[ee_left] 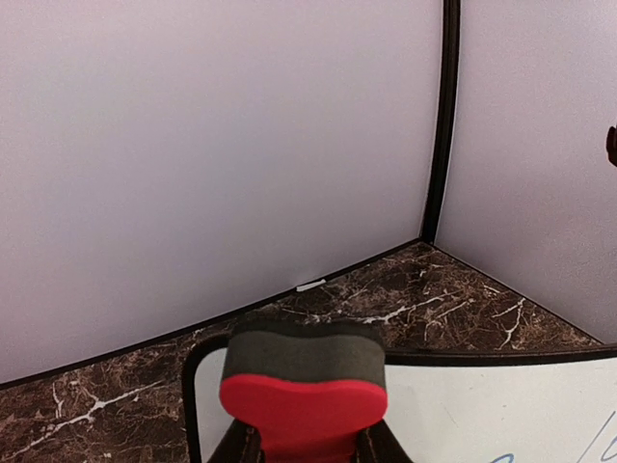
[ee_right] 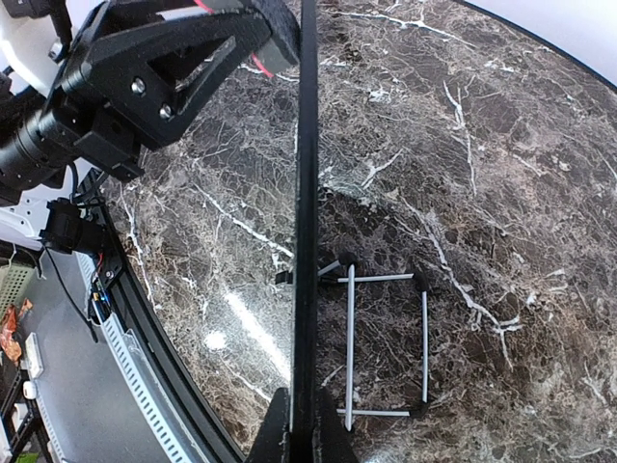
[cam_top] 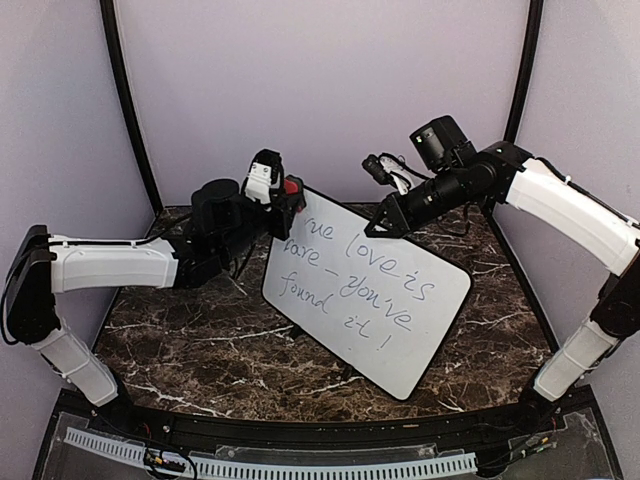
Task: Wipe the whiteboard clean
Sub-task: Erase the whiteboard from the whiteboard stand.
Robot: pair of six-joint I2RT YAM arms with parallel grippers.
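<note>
Marble-patterned dark brown table with white veins fills the floor of a booth with pale lilac walls. On it, right of centre, the whiteboard sits at an angle, a large white rectangle with rounded corners and a thin black rim, its far edge raised and its near right corner low towards the table. Blue-grey handwriting covers it and reads roughly "true love is rare, you've found it!". Two white and black arms reach in from the near corners. The right arm comes over from the right, and the right fingers are closed on the far edge of the whiteboard; the right wrist view shows the rim edge-on, pinched between them. The left arm stretches across from the left, and the left fingers grip a small eraser, red-bodied with a dark grey felt face, at the whiteboard's far left corner. Whether the felt touches the surface cannot be told. Under the raised whiteboard, a thin wire stand with small black tips lies on the table.
</note>
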